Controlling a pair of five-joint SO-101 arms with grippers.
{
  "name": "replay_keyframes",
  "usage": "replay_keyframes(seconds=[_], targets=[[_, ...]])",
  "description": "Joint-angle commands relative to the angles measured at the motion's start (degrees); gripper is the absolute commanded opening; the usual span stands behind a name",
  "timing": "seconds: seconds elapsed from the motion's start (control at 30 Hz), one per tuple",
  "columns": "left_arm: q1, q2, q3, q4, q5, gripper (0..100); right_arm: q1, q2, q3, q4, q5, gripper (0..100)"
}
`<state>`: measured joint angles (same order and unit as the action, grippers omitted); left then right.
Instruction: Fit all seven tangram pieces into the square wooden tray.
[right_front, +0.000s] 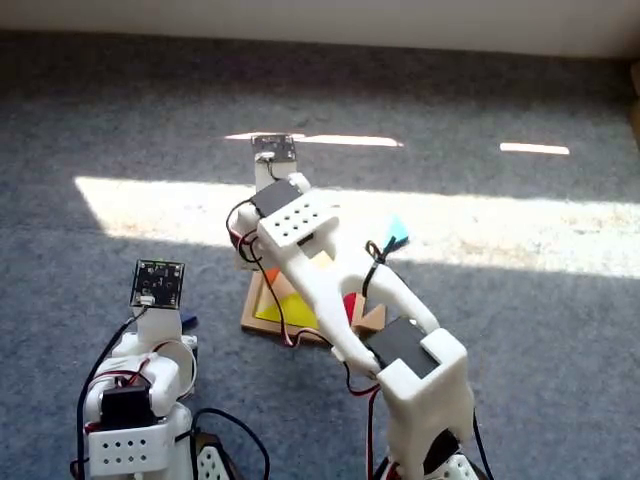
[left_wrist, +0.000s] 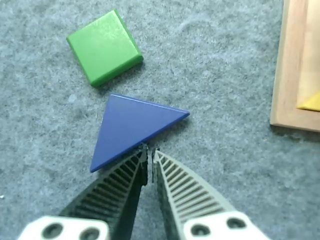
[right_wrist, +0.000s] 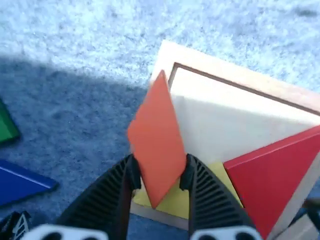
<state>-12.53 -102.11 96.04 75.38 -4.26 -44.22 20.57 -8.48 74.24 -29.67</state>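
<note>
Right gripper (right_wrist: 160, 172) clamped on orange parallelogram (right_wrist: 157, 145); left gripper (left_wrist: 149, 152) closed, holding nothing.
The flat, smooth orange piece is held tilted above the wooden tray (right_wrist: 220, 75) corner, over a yellow piece (right_wrist: 175, 202) beside a red triangle (right_wrist: 270, 175). The left tips are set at the blue triangle's (left_wrist: 132, 125) long edge on grey carpet (left_wrist: 225, 50), near a green square (left_wrist: 105, 47).
</note>
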Motion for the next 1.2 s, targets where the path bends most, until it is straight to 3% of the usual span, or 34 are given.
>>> replay_keyframes(seconds=[0.0,0.27,0.37,0.53,0.83,0.9,1.0,1.17], targets=[[-0.75,-2.33,1.10,0.44,-0.35,4,-0.04,-2.07,-3.65,0.13,-6.07,4.9],[-0.75,-2.33,1.10,0.44,-0.35,4,0.22,0.66,-3.56,0.22,-14.24,5.0],[-0.75,-2.33,1.10,0.44,-0.35,4,0.31,0.66,-3.65,0.13,-14.51,6.1],[-0.75,-2.33,1.10,0.44,-0.35,4,0.31,0.75,-3.21,0.48,-14.51,17.0],[-0.75,-2.33,1.10,0.44,-0.35,4,0.48,0.31,-3.74,3.47,-14.07,17.3],[-0.75,-2.33,1.10,0.44,-0.35,4,1.80,-0.22,-3.74,3.91,-13.98,14.1],[-0.75,-2.33,1.10,0.44,-0.35,4,4.53,-1.98,-3.74,2.42,-10.29,0.8],[-0.75,-2.33,1.10,0.44,-0.35,4,7.87,-3.38,-3.12,0.66,-1.67,0.3]])
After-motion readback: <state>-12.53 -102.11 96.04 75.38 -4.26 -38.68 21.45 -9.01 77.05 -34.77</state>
